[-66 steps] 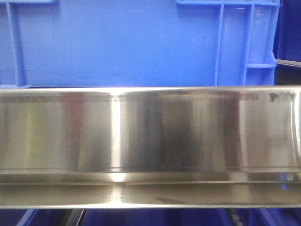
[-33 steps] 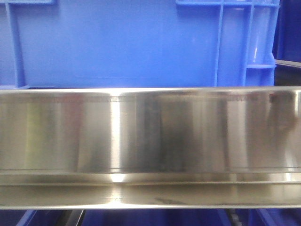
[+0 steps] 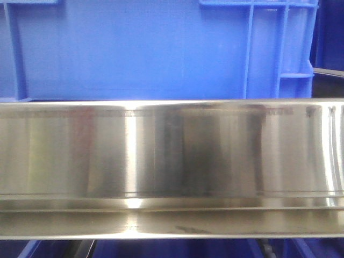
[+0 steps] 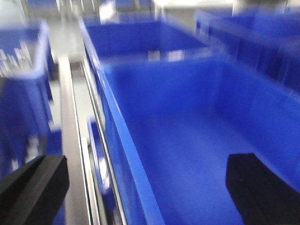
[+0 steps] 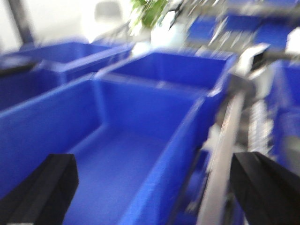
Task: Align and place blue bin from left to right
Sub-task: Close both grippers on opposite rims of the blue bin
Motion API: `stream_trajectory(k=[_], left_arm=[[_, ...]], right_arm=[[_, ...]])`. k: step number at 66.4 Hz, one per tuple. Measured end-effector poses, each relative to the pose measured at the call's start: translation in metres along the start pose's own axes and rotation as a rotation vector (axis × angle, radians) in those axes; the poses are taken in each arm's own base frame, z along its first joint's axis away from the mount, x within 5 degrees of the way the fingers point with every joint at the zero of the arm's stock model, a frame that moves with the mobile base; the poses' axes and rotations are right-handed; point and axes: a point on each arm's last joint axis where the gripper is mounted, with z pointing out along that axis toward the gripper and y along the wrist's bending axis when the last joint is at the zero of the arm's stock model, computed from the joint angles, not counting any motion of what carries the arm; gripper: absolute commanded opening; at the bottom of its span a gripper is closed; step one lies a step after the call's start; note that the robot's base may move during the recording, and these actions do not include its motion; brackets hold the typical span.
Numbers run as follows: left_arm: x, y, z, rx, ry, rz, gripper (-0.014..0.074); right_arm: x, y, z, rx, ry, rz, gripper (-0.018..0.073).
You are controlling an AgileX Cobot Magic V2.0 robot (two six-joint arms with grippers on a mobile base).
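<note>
Left gripper (image 4: 147,192) is spread wide, its 2 black fingers (image 4: 33,187) straddling the bin's near wall, 1 outside over the rail and 1 inside. Right gripper (image 5: 154,192) is just as wide at its end, and neither is clamped on anything. Both wrist views are smeared, so I judge the arms are moving.

And the large bright-blue rigid plastic bin (image 3: 134,48) has crept a touch leftward in the front view over the last second, sitting just behind the broad polished stainless-steel rail (image 3: 172,156). That reads as fine aligning, not a lift. Its broad wall faces the front camera, open top up, and its long axis seems to run left-right along the rail.

Neighbouring blue plastic crates (image 4: 140,37) stand in line beyond it. Raised vertical ribs (image 3: 249,48) near the right corner show the shift best.
</note>
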Motion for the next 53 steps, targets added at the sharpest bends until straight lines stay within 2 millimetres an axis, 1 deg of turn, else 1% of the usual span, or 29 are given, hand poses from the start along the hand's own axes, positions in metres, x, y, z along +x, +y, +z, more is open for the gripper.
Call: stream_trajectory(k=[3,7,12,16,23,29,39,42,53], left_arm=[[-0.004,0.000,0.012,0.001,0.047,0.000,0.0582],[-0.011,0.001,0.028,0.002,0.095,-0.001,0.0582],[-0.019,0.001,0.043,0.000,0.145,0.002,0.0582],[-0.025,0.002,0.055,-0.008,0.182,0.011,0.0582],[-0.032,0.006,0.072,-0.041,0.246,0.032,0.0582],[-0.036,0.009,0.088,-0.068,0.309,0.027,0.0582],[-0.043,0.011,0.121,-0.082,0.367,0.014,0.0582],[-0.045,0.012,0.131,-0.085,0.373,0.011,0.0582],[-0.044,0.014,0.158,-0.101,0.396,0.007,0.0582]], right_arm=[[-0.006,0.000,0.010,-0.022,0.036,-0.003,0.0570],[-0.011,-0.003,0.030,-0.051,0.106,-0.001,0.0570],[-0.015,-0.008,0.050,-0.039,0.169,0.008,0.0570],[-0.015,-0.018,0.068,0.015,0.252,0.010,0.0570],[-0.017,-0.033,0.086,0.148,0.366,0.036,0.0570],[-0.021,-0.038,0.100,0.207,0.433,0.068,0.0570],[-0.027,-0.023,0.130,0.193,0.499,0.102,0.0570],[-0.026,-0.018,0.142,0.200,0.525,0.101,0.0570],[-0.025,-0.009,0.181,0.224,0.541,0.128,0.0570]])
